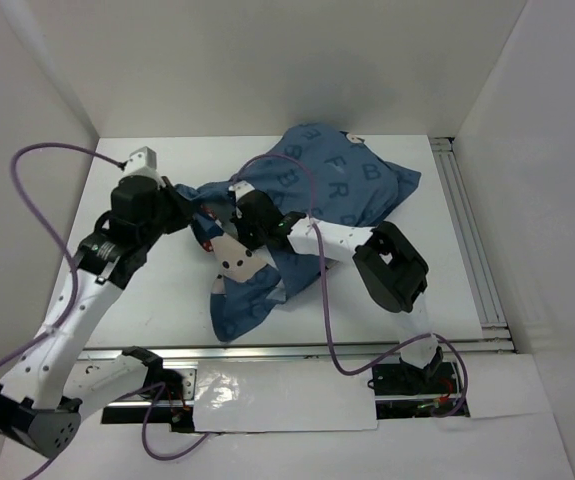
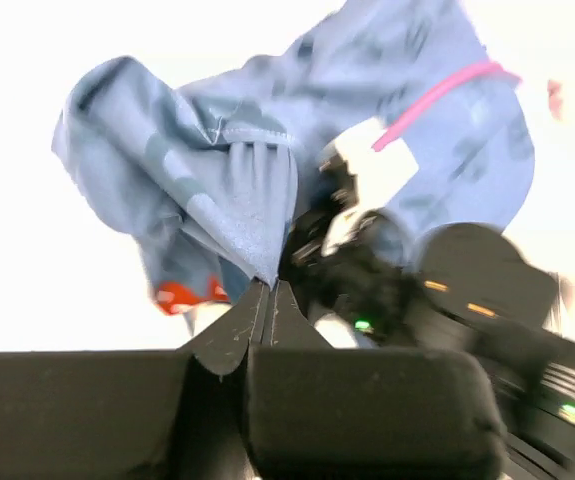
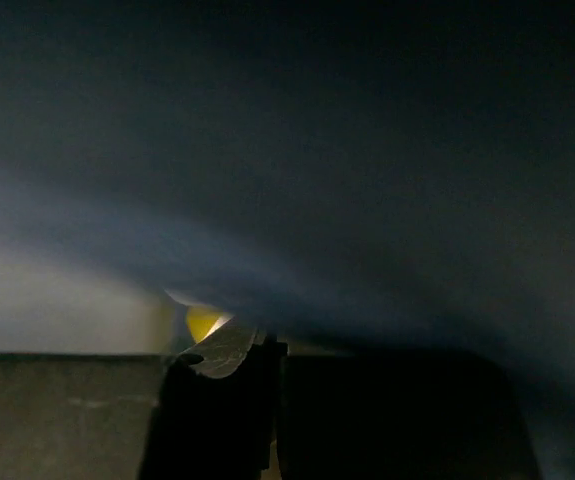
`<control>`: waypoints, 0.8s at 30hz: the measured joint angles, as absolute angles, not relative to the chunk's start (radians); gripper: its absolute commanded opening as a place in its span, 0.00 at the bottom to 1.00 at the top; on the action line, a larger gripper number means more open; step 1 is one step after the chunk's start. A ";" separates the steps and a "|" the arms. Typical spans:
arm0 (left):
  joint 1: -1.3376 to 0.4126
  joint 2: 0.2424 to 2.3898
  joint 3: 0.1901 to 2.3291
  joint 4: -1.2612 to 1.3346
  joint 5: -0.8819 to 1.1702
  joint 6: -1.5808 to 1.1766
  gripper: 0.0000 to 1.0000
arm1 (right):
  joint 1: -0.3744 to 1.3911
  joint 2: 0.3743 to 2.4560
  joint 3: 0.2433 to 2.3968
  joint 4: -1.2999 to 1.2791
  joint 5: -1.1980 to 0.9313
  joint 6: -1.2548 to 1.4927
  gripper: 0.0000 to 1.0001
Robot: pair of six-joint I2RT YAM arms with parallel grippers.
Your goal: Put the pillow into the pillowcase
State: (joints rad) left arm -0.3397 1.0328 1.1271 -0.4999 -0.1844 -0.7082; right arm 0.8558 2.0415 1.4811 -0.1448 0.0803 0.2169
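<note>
Left wrist view: left claw [image 2: 270,292], fingers pressed together, pinching a gathered fold of the pillowcase [image 2: 237,190]. Pleats fan out from the tips. A red patch shows low on the left of the cloth. On the right, blurred, the other arm's black wrist [image 2: 367,270] lies against the same cloth, and a pink-looking cable [image 2: 437,92] crosses above it.

Right wrist view: right claw [image 3: 267,350], closed tip to tip under dark blue cloth that fills nearly the whole frame. Cannot tell whether any cloth is caught between the tips. Just past the tips is a small yellow patch, the band of the pillow [image 3: 203,321], with a pale surface beside it on the left. The top view also shows some of the pillow.

Top view: both claws sit on the left part of the pillowcase, mid-worktop [image 1: 167,312], the right one just beside the left. The cloth rises in a full mound toward the far edge, right of centre. A flat, crumpled flap runs toward the near edge.
</note>
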 measured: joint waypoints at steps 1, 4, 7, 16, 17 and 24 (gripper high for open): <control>-0.340 1.002 1.144 -0.511 -0.203 -0.708 0.00 | 0.854 2.048 1.485 -0.142 0.065 0.220 0.02; -0.336 0.963 1.182 -0.568 -0.266 -0.707 0.04 | 0.855 2.055 1.491 -0.133 0.006 0.231 0.06; -0.330 0.998 1.214 -0.643 -0.324 -0.712 0.62 | 0.858 2.049 1.495 -0.129 -0.040 0.236 0.29; -0.274 1.211 1.225 -0.762 -0.397 -0.797 1.00 | 0.852 1.919 1.506 -0.160 -0.172 0.219 0.63; -0.274 1.213 1.213 -0.773 -0.395 -0.799 1.00 | 0.852 1.900 1.506 -0.162 -0.178 0.219 0.63; -0.245 1.256 1.151 -0.784 -0.389 -0.818 1.00 | 0.850 1.736 1.490 -0.173 -0.160 0.192 0.69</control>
